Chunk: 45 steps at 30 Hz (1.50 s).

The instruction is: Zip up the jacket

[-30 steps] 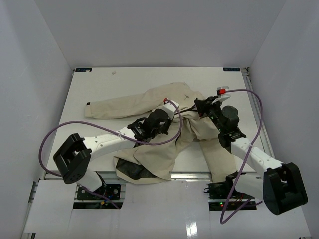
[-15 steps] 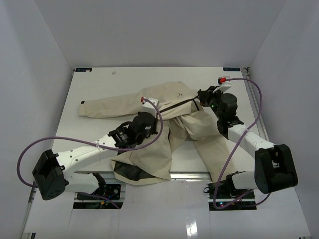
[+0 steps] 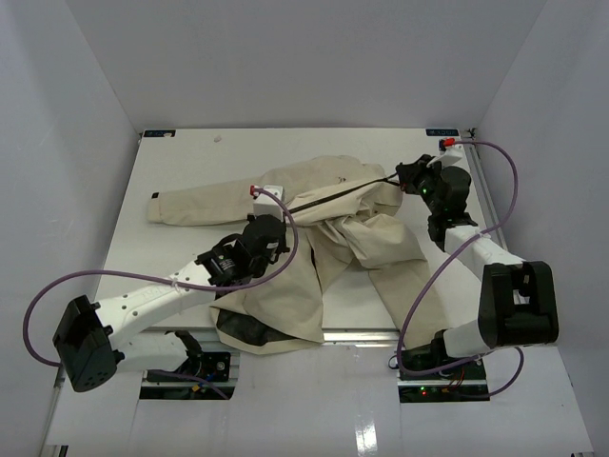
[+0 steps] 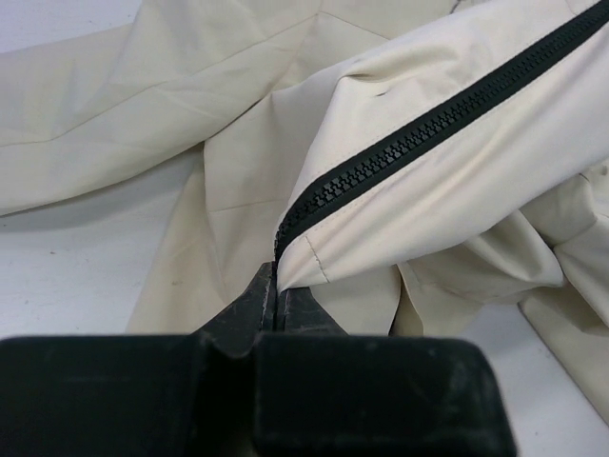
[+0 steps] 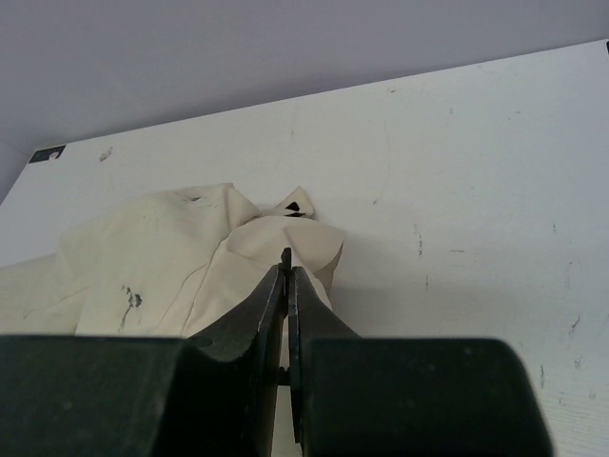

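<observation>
The cream-beige jacket (image 3: 366, 243) lies spread across the white table, one sleeve (image 3: 200, 202) stretched left and black lining (image 3: 238, 328) showing at the near hem. Its dark zipper (image 3: 338, 193) runs taut between my two grippers. My left gripper (image 3: 283, 213) is shut on the zipper's lower end; in the left wrist view (image 4: 275, 282) the meshed teeth (image 4: 428, 124) run up and right from the jaws. My right gripper (image 3: 398, 174) is shut on a thin dark piece at the zipper's upper end (image 5: 287, 259), over the jacket's collar (image 5: 285, 224).
White walls close the table (image 3: 181, 157) on the left, back and right. A metal rail (image 3: 362, 335) runs along the near edge. Purple cables (image 3: 57, 286) loop from both arms. A dark starburst mark (image 5: 128, 299) shows on the chest fabric.
My right gripper has moved right and toward the back; my left gripper has moved left. The zipper line between them has grown longer and tighter, and the jacket front has drawn together.
</observation>
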{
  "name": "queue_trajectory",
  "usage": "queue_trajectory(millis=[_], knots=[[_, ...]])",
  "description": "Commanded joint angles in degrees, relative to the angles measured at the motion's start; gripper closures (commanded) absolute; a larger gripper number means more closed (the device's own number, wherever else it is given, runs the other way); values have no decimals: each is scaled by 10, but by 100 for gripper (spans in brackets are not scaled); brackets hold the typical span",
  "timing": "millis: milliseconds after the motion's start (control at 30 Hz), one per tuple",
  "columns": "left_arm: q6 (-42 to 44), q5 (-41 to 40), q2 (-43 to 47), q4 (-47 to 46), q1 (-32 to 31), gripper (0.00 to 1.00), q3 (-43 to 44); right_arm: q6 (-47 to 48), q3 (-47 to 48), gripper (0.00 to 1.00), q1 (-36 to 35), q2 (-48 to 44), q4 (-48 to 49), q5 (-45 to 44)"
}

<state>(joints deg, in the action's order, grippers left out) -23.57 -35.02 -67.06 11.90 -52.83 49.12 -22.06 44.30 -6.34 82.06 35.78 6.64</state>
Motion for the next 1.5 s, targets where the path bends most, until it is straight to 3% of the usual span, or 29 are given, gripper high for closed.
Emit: queue_trajectory(millis=[0, 533, 700, 767, 867, 933, 1000, 1100, 1200, 1333, 1467], knots=[[5, -67, 9, 25, 38, 100, 2, 17, 45, 92, 51, -17, 21, -71], [15, -83, 6, -14, 90, 100, 9, -19, 102, 92, 106, 37, -1, -55], [77, 6, -1, -85, 98, 100, 3, -12, 130, 92, 107, 49, -4, -81], [106, 186, 10, -150, 98, 51, -14, -3, 165, 92, 107, 63, -22, -89], [97, 221, 18, -137, 98, 31, -11, 13, 199, 92, 107, 79, -43, -90], [86, 202, 27, -123, 98, 29, -10, 23, 219, 92, 107, 89, -58, -93], [77, 167, 43, -123, 98, 28, -28, 26, 233, 85, 107, 97, -76, -97], [48, 131, 62, -135, 105, 27, -66, 17, 256, 52, 105, 108, -105, -73], [18, 108, 44, -123, 124, 28, -77, 9, 255, 42, 91, 101, -130, -44], [-15, 105, 24, -110, 141, 29, -111, 25, 231, 38, 63, 90, -163, -39], [-34, 105, 40, -115, 147, 29, -152, 34, 185, 16, 15, 64, -180, 15]])
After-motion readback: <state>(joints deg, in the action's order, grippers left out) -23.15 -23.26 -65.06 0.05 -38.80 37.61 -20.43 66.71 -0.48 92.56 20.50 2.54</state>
